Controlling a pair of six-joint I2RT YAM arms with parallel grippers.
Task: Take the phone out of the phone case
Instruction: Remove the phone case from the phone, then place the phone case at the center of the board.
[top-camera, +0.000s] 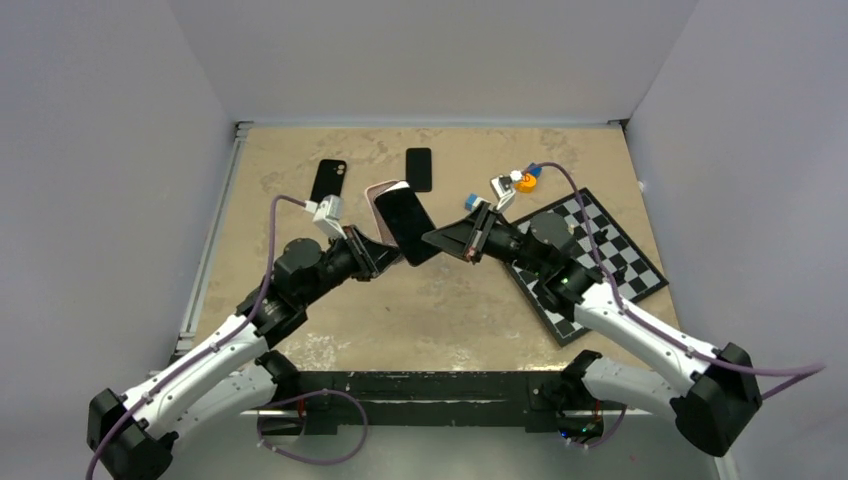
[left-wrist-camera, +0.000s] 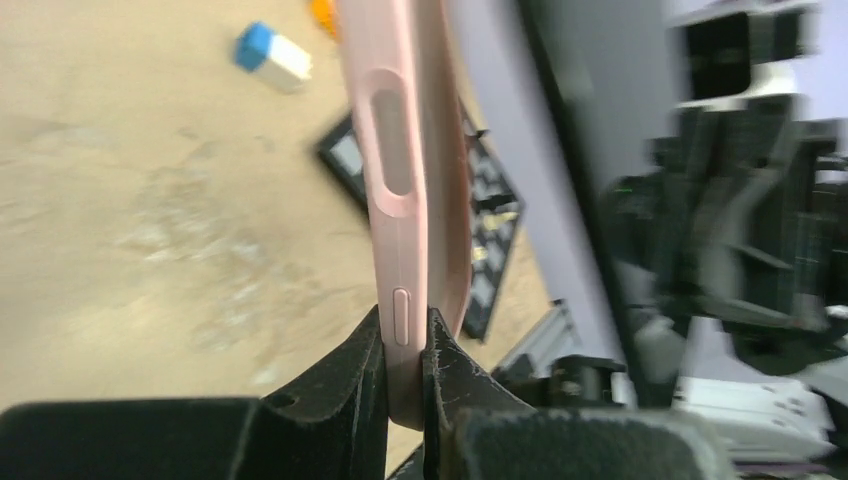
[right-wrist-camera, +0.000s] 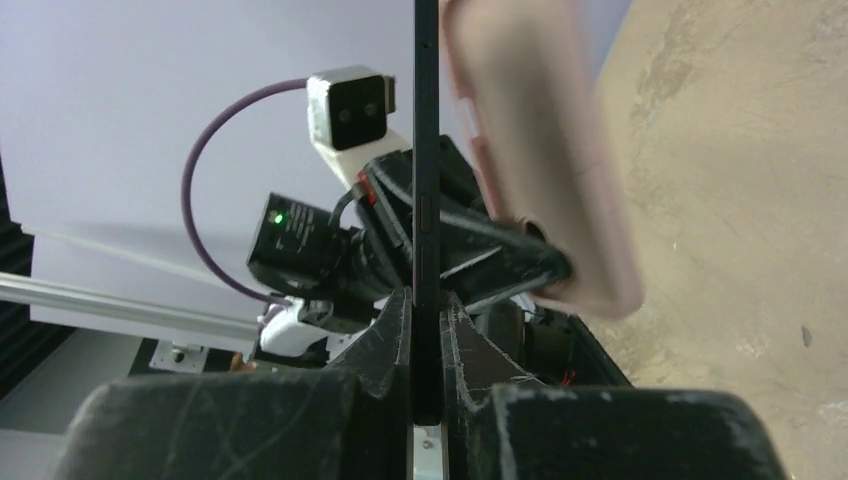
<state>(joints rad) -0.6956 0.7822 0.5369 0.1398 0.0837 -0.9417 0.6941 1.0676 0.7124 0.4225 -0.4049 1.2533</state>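
Left gripper (left-wrist-camera: 405, 365) has its two fingers pinched tight on the bottom edge of the pink phone case (left-wrist-camera: 405, 120), holding it up off the table (top-camera: 440, 310), and right gripper (right-wrist-camera: 427, 340) is likewise clamped on the thin black phone (top-camera: 412, 228), gripping it edge-on by one end. Both arms lean in towards the middle of the tan tabletop, so the phone and the case sit side by side in the air between them. From the right wrist the case tilts away from the phone, with a clear gap at the end nearest that camera; whether they touch further up I can't tell. A black-and-white checkered board (top-camera: 600, 250) lies flat on the right side, partly under the right arm. Near the back two dark, phone-shaped slabs rest flat, one to the left (top-camera: 329, 180) and one nearer the centre (top-camera: 419, 168). By the board's far corner sit a small blue-and-white block (left-wrist-camera: 272, 57) and a tiny orange piece (top-camera: 522, 184).
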